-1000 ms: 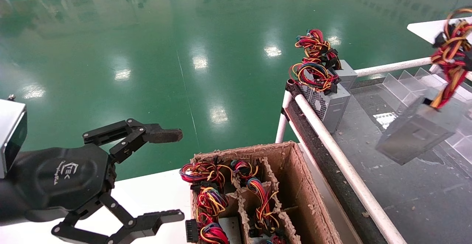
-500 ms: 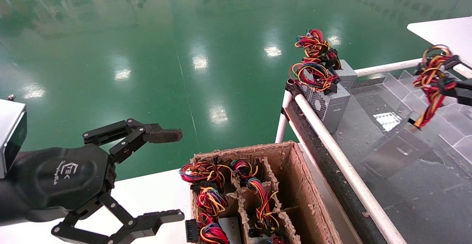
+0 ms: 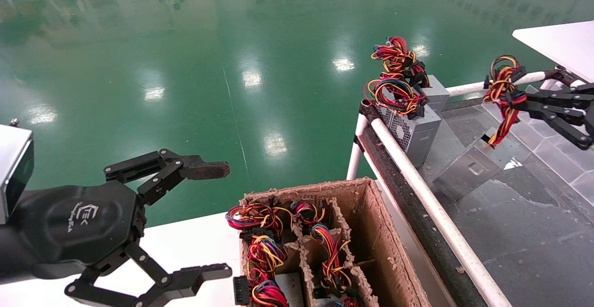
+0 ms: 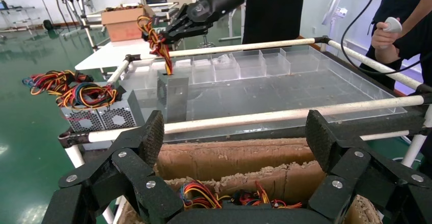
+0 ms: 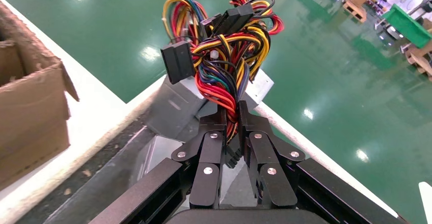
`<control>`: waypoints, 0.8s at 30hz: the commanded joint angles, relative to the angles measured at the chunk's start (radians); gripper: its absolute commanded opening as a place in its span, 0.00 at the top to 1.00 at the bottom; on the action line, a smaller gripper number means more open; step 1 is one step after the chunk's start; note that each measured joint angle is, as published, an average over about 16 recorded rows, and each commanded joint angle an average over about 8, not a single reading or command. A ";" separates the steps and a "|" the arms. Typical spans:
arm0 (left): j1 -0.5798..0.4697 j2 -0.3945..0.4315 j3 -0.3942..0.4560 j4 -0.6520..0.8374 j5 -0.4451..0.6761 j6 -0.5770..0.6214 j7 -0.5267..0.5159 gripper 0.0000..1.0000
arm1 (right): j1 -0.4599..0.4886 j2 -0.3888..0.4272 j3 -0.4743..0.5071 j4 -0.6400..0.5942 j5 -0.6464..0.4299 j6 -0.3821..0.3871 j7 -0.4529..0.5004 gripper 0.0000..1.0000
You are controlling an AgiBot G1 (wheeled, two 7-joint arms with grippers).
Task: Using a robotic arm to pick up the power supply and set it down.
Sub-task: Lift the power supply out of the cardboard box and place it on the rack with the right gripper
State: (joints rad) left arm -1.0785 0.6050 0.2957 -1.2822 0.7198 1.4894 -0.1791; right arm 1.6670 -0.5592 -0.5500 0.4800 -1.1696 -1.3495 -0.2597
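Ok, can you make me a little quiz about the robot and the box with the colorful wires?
1. True or false: the right end effector grips the power supply by its metal body.
2. Which end effector hangs open beside the cardboard box?
3. The power supply is: A) in the cardboard box, B) over the clear tray, C) on the green floor.

Key: 1. False, it grips the wire bundle. 2. The left end effector. 3. B.

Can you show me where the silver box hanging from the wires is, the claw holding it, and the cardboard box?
power supply [image 3: 466, 172], head view, on its grey metal side.
right gripper [image 3: 513, 97], head view, at the fingertips pinching the wires.
cardboard box [image 3: 378, 237], head view, on its inner wall.
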 commanded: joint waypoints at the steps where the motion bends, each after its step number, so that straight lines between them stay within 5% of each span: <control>1: 0.000 0.000 0.000 0.000 0.000 0.000 0.000 0.00 | 0.026 -0.024 -0.009 -0.040 -0.020 0.003 -0.019 1.00; 24: 0.000 -0.001 0.001 0.000 -0.001 -0.001 0.001 0.00 | 0.226 -0.239 -0.072 -0.355 -0.137 0.093 -0.155 1.00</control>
State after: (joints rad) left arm -1.0788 0.6044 0.2971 -1.2822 0.7188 1.4888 -0.1784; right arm 1.8866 -0.8017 -0.6219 0.1279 -1.3071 -1.2398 -0.4119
